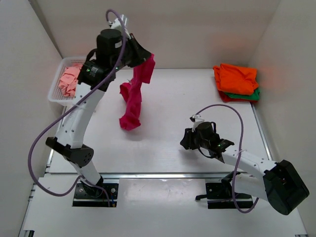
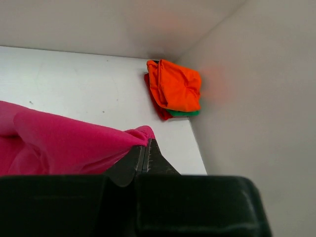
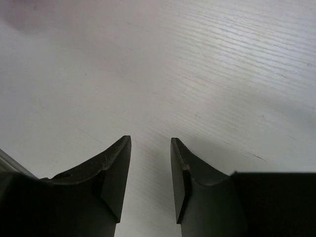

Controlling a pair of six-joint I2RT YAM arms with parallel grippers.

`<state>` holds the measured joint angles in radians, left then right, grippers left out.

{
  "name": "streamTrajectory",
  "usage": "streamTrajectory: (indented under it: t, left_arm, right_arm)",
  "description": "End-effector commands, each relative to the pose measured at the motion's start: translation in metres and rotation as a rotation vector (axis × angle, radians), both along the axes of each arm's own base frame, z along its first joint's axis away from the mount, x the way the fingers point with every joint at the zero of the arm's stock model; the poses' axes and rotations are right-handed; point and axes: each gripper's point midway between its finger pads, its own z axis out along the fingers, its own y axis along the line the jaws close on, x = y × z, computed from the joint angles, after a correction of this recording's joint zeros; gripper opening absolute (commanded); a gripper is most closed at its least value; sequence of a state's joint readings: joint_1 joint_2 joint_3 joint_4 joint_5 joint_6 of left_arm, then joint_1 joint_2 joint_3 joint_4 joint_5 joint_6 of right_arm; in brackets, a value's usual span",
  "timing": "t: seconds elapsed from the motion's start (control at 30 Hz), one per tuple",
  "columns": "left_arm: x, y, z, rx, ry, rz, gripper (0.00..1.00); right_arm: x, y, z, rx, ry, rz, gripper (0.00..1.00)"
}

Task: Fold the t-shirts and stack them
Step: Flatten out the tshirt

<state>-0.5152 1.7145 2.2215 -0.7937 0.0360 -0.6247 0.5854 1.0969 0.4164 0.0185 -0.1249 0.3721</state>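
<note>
My left claw (image 2: 146, 148) is clamped on the magenta shirt (image 1: 133, 98), high at the back left. The shirt hangs long-ways down toward the counter (image 1: 197, 98); I can't tell if it touches. My right claw (image 3: 150, 148), part open and empty, hovers low over the counter, with the shirt's loose lower end to its left and further back. I judge it the nearer arm for that end.
</note>
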Motion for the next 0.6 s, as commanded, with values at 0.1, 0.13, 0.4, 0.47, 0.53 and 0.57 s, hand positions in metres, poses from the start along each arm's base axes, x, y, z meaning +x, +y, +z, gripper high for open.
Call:
streamTrajectory:
  t: [0.1,0.13,0.4,0.47,0.53,0.57]
  left_arm:
    - [-0.004,0.013,-0.043,0.053,0.141,-0.013,0.0]
    - [-0.002,0.014,-0.042,0.04,0.14,-0.005,0.0]
    - [-0.005,0.037,-0.031,0.018,0.128,0.023,0.0]
    - [-0.004,0.047,-0.031,0.014,0.126,0.038,0.0]
    - [-0.005,0.051,-0.033,0.022,0.126,0.042,0.0]
    - [-0.006,0.054,-0.032,0.018,0.125,0.046,0.0]
  right_arm:
    - [0.017,0.051,0.046,0.115,-0.122,0.069,0.38]
    - [0.018,0.057,0.043,0.108,-0.125,0.076,0.42]
    - [0.054,0.125,0.063,0.093,-0.238,0.152,0.76]
    - [0.064,0.134,0.06,0.105,-0.227,0.145,0.77]
    - [0.07,0.146,0.061,0.128,-0.209,0.137,0.75]
    - [0.07,0.15,0.055,0.13,-0.199,0.147,0.71]
